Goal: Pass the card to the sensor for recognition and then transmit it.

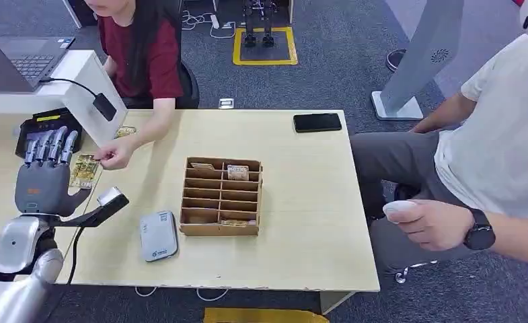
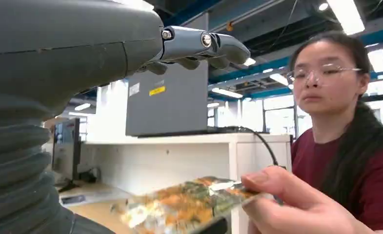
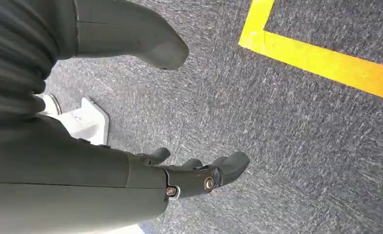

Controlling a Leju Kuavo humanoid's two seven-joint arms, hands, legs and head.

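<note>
My left hand (image 1: 46,176) is raised over the table's left part, fingers about level and thumb stretched out to the side. Just to the right of its fingers a person's hand (image 1: 115,156) pinches a patterned orange and green card (image 1: 84,169) by one end. In the left wrist view the card (image 2: 184,204) lies flat below my extended fingers (image 2: 199,46), held by the person's fingers (image 2: 287,195); I cannot see my hand touching it. The white card sensor (image 1: 158,235) lies on the table near the front edge. My right hand (image 3: 199,178) hangs over the carpet, holding nothing, fingers loosely apart.
A cardboard divider box (image 1: 220,196) with a few cards stands mid-table. A black phone (image 1: 317,122) lies at the far edge, another card (image 1: 124,132) by a white laptop stand (image 1: 79,81). A black device (image 1: 42,124) sits far left. A second person (image 1: 489,168) sits at right.
</note>
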